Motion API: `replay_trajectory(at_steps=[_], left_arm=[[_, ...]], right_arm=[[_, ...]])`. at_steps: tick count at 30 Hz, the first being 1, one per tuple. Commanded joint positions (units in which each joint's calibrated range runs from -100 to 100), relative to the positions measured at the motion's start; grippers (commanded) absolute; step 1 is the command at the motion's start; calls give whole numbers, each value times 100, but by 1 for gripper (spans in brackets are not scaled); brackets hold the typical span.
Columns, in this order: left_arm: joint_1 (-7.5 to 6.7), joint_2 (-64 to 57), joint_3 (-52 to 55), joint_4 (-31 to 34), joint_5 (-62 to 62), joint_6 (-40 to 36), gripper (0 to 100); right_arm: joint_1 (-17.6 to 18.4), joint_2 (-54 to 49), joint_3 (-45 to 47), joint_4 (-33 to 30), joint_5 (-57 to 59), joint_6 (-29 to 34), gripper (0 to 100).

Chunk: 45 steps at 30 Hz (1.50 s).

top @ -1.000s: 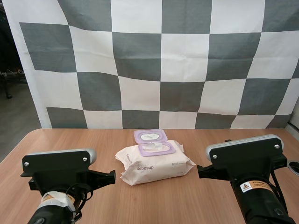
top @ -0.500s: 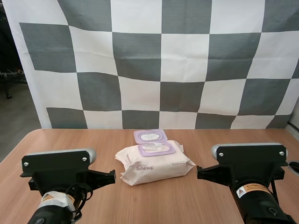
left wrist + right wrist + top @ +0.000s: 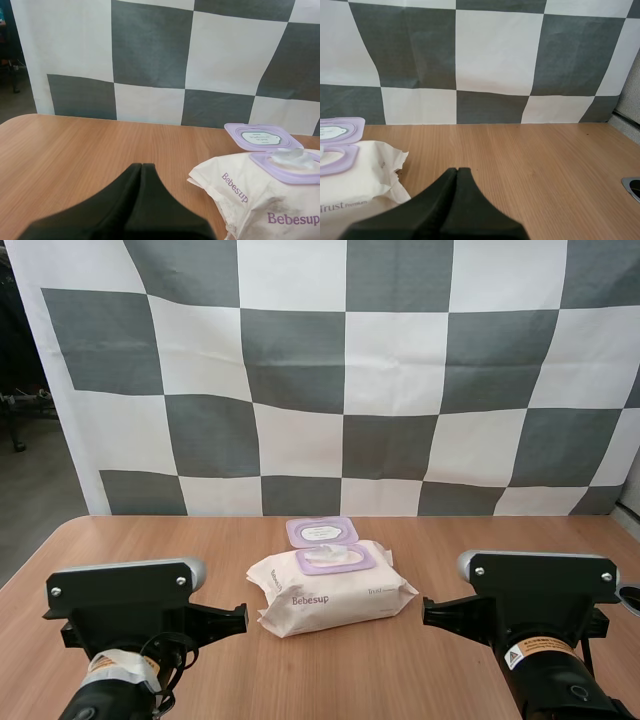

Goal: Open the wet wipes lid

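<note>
Judge the opening as done: see the Bebesup pack of wet wipes (image 3: pixel 330 592) lying mid-tabletop (image 3: pixel 150 540), lid (image 3: pixel 322 531) flipped right back and laid flat toward the rear, a wipe (image 3: pixel 336 556) exposed just in front of it. Note the left hand (image 3: pixel 141 167) and the right hand (image 3: pixel 457 172) each closed on nothing, fingers (image 3: pixel 117 205) pressed together into one dark wedge, low and well short of the pack on either side. Hold both clear, avoid nudging the pack or brushing the lid back down, and re-approach only on a lid sprung shut, hooking its front lip from below.
</note>
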Motion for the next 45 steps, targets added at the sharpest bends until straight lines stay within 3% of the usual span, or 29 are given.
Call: replay_trajectory(at_steps=[1, 5, 8, 12, 26, 33, 45], left_arm=[[5, 0, 0, 0, -8, -1, 0], [5, 0, 0, 0, -8, -1, 0], [5, 0, 0, 0, -8, -1, 0], [5, 0, 0, 0, -8, -1, 0], [5, 0, 0, 0, -59, -1, 0], [5, 0, 0, 0, -59, -1, 0], [5, 0, 0, 0, -59, -1, 0]], right_arm=[[-1, 3, 0, -1, 11, -30, 0], [21, 3, 0, 21, 25, -29, 0], [246, -125, 0, 190, 60, -29, 0], [547, -1072, 0, 143, 592, -29, 0], [580, -1104, 0, 28, 780, -20, 0], [580, -1104, 0, -660, 706, -20, 0], [580, -1104, 0, -649, 435, 92, 0]])
